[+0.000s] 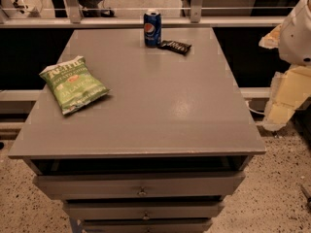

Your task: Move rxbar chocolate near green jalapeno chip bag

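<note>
The rxbar chocolate (174, 45) is a small flat black wrapper lying at the far edge of the grey table top (160, 106), just right of a blue soda can. The green jalapeno chip bag (73, 84) lies flat near the table's left edge, well apart from the bar. My arm's white body (297, 30) shows at the right edge of the view. The gripper (284, 101) hangs as a pale yellowish shape beyond the table's right side, away from both objects and holding nothing that I can see.
A blue Pepsi can (152, 28) stands upright at the far edge, almost touching the bar's left end. Drawers (141, 186) sit under the table top. A railing (146, 21) runs behind the table. Speckled floor lies to the right.
</note>
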`<move>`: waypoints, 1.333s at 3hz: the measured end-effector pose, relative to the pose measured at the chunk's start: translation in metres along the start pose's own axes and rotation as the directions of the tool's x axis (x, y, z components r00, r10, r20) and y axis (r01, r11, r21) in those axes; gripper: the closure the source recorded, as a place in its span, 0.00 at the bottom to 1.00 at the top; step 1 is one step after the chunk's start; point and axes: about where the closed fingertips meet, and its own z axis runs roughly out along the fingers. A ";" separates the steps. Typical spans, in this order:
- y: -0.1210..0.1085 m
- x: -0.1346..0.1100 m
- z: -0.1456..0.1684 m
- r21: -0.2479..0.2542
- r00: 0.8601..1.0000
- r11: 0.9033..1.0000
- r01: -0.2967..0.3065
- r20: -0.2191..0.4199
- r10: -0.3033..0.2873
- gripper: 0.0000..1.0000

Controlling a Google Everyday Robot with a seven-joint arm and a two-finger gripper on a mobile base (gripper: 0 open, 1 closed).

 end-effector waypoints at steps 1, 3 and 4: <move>0.000 0.000 0.000 0.002 1.000 1.000 0.000 0.001 0.000 0.00; -0.081 -0.027 0.042 0.053 0.968 0.998 -0.040 0.250 0.025 0.00; -0.138 -0.055 0.063 0.106 0.930 0.990 -0.094 0.365 0.049 0.00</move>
